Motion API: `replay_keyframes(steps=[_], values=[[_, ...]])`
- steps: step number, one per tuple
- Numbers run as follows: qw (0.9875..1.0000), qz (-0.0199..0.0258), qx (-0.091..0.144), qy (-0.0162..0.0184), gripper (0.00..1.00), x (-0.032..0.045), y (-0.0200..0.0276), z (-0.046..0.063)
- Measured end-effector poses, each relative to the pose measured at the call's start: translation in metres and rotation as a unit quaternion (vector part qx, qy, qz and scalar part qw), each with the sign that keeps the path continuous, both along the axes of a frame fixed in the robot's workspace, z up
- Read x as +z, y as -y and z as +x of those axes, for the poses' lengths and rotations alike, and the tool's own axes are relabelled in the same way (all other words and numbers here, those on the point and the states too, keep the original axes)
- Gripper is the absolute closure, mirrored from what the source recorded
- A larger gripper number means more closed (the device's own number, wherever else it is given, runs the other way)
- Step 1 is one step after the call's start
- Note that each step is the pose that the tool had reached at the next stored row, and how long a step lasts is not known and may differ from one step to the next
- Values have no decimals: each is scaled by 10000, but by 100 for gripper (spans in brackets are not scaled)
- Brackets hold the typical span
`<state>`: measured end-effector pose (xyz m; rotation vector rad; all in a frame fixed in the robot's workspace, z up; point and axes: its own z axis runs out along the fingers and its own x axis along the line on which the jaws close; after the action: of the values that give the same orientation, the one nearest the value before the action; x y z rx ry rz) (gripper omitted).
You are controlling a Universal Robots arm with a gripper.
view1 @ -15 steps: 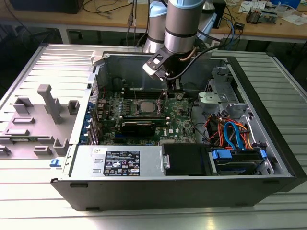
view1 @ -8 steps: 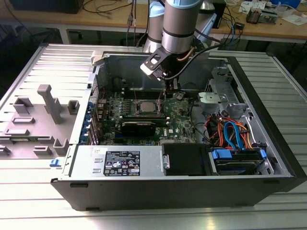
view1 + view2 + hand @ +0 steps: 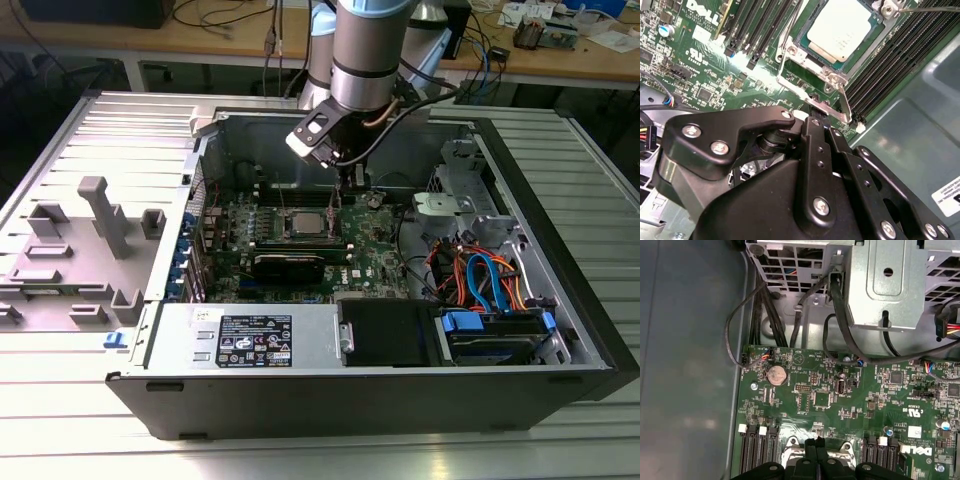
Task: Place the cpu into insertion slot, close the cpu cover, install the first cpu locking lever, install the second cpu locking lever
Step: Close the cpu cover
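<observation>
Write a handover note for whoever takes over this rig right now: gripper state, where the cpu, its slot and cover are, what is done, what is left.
Gripper: the jaws look shut, with nothing seen between them. It hangs low over the motherboard, at the edge of the insertion slot.
The cpu sits in the slot, metal top up. The cpu cover still stands raised beside it.
Done: cpu placed.
Left: cover to close; the pictures do not settle whether the locking levers are latched, so count both as open.
</observation>
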<state>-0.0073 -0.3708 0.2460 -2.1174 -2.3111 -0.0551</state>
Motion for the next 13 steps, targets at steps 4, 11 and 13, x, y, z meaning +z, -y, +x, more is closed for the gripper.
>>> replay_keyframes(steps=[4, 11, 13], values=[[10000, 0, 1, 0, 89, -1, 0, -33], [10000, 0, -1, 0, 89, 0, 0, -46], [10000, 0, 0, 0, 89, 0, 0, -58]])
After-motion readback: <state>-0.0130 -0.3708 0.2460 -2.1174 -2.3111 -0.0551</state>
